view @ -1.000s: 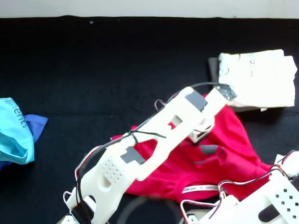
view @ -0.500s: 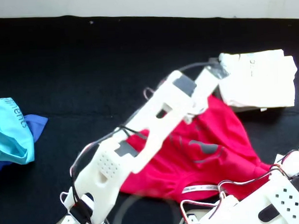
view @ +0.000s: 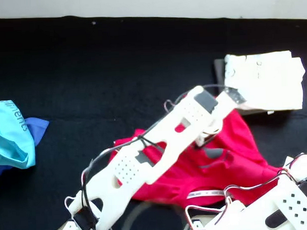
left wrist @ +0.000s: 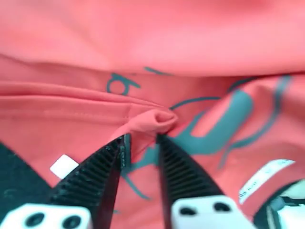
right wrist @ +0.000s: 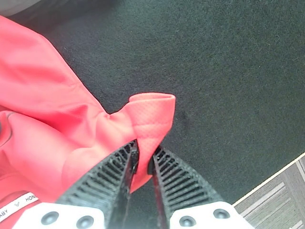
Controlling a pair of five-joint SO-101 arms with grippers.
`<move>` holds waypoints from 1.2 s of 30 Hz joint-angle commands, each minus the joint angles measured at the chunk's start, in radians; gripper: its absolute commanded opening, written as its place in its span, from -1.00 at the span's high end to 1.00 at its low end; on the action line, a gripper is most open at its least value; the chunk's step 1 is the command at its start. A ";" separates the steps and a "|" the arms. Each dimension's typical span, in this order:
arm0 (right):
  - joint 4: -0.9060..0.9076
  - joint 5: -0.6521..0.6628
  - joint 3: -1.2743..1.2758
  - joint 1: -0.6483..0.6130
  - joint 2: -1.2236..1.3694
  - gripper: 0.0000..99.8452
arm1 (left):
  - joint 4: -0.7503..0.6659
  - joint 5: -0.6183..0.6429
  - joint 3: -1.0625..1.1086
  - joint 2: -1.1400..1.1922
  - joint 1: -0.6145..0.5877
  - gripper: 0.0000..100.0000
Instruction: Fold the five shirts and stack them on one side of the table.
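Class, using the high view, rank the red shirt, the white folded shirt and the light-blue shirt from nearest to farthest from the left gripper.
1. red shirt: under the left gripper's open fingers, mid-table.
2. white folded shirt: at the view's right side.
3. light-blue shirt: at the view's left edge.

The high camera sits above the arms' side of the table (view: 91,71) and looks down and away across it, far enough back to take in most of its top. Each of the 2 wrist cameras looks along its own fingers. The left gripper (left wrist: 142,138) is seen very close over the red shirt (left wrist: 200,43), the right gripper (right wrist: 143,145) close at the shirt's edge, with bare table beyond. All 3 views share that shirt.
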 commanded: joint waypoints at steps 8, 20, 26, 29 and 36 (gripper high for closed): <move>-0.016 -0.008 0.001 -0.008 0.008 0.99 | -0.002 0.003 -0.277 0.091 -0.028 0.75; -0.016 -0.006 0.001 -0.008 0.008 0.99 | 0.023 0.005 -0.306 0.165 -0.022 0.75; -0.016 -0.006 0.001 -0.008 0.008 0.99 | 0.094 0.006 -0.354 0.171 0.007 0.75; -0.016 -0.006 0.001 -0.008 0.008 0.99 | 0.103 0.006 -0.355 0.173 0.019 0.76; -0.016 -0.006 0.001 -0.008 0.008 0.99 | 0.106 0.008 -0.375 0.157 0.007 0.98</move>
